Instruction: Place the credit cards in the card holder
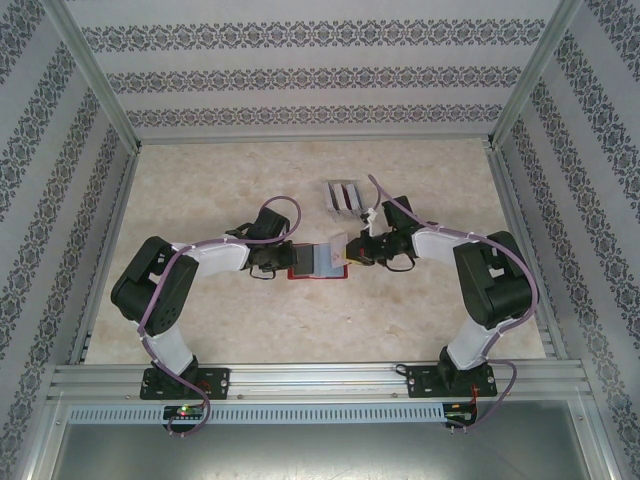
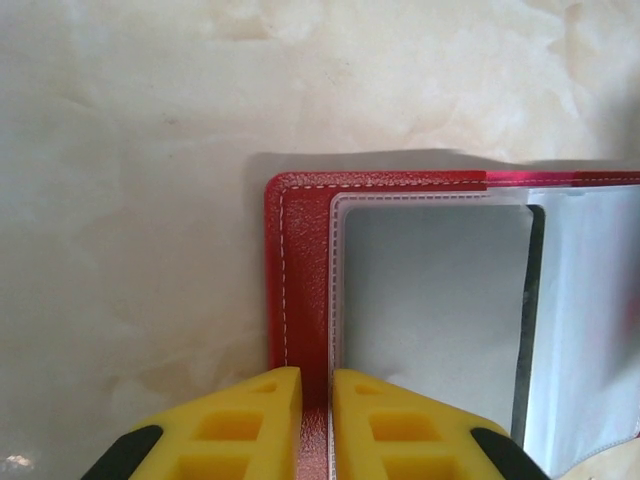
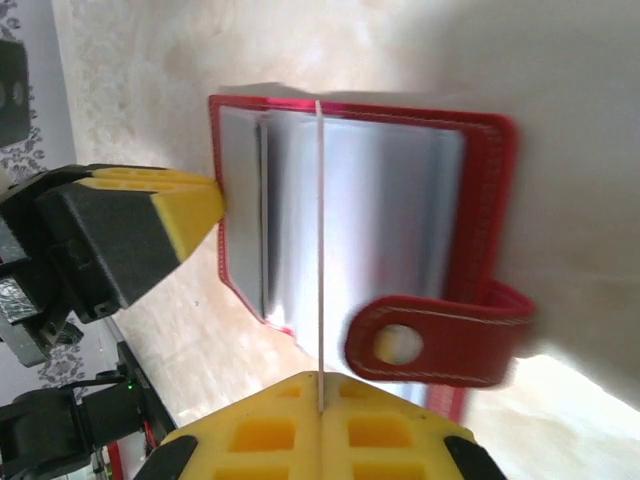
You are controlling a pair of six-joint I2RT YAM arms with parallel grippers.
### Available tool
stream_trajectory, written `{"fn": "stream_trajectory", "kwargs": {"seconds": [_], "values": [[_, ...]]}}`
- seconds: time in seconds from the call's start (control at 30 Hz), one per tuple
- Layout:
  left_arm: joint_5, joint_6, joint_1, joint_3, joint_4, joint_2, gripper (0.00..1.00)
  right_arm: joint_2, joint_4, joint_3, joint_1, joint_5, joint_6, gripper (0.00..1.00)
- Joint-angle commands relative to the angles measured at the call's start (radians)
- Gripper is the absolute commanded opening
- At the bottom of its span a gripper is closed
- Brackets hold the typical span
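The red card holder [image 1: 318, 260] lies open on the table between both arms, its grey inner pockets [image 2: 430, 300] facing up. My left gripper [image 2: 316, 385] is part open around the holder's left red cover edge [image 2: 300, 250]. My right gripper [image 3: 321, 385] is shut on a thin credit card [image 3: 319, 250], seen edge-on as a pale line, but whitish from above. That card stands on edge over the open pockets [image 3: 380, 200], beside the snap tab [image 3: 440, 340]. The left gripper's yellow finger [image 3: 190, 205] sits at the holder's left edge.
A light grey slotted stand [image 1: 343, 197] with a few cards upright in it sits just behind the holder, close to the right wrist. Patterned walls and metal rails [image 1: 300, 375] enclose the marble-look tabletop [image 1: 220, 190].
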Motion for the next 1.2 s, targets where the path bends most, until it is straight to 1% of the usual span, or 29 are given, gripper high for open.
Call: {"fn": "stream_trajectory", "kwargs": {"seconds": [0.0,0.1,0.23,0.37,0.5,0.83,0.93,1.03,1.17], "values": [[0.008,-0.004,0.011,-0.008,-0.001,0.009,0.17,-0.014,-0.072,-0.028,-0.02,0.019,-0.066,0.0],[0.02,-0.01,0.012,-0.018,0.02,0.009,0.17,-0.016,-0.085,-0.038,-0.024,0.036,-0.082,0.0],[0.01,-0.005,0.012,-0.004,-0.003,0.012,0.16,-0.014,-0.088,-0.043,-0.024,0.04,-0.082,0.0],[0.016,-0.008,0.014,-0.018,0.014,0.01,0.16,-0.021,-0.099,-0.042,-0.024,0.045,-0.09,0.0],[0.01,-0.005,0.013,-0.01,-0.001,0.007,0.15,-0.04,-0.098,-0.052,-0.027,0.061,-0.087,0.0],[0.028,-0.011,0.014,-0.018,0.018,0.019,0.15,-0.037,-0.088,-0.064,-0.035,0.051,-0.086,0.0],[0.022,-0.006,0.012,-0.001,-0.008,0.026,0.14,-0.054,-0.091,-0.066,-0.041,0.051,-0.085,0.0],[0.028,-0.012,0.014,-0.01,0.01,0.024,0.15,-0.064,-0.104,-0.063,-0.055,0.044,-0.093,0.0],[0.027,-0.005,0.013,0.009,-0.013,0.039,0.14,-0.051,-0.086,-0.064,-0.06,0.025,-0.089,0.0]]}}
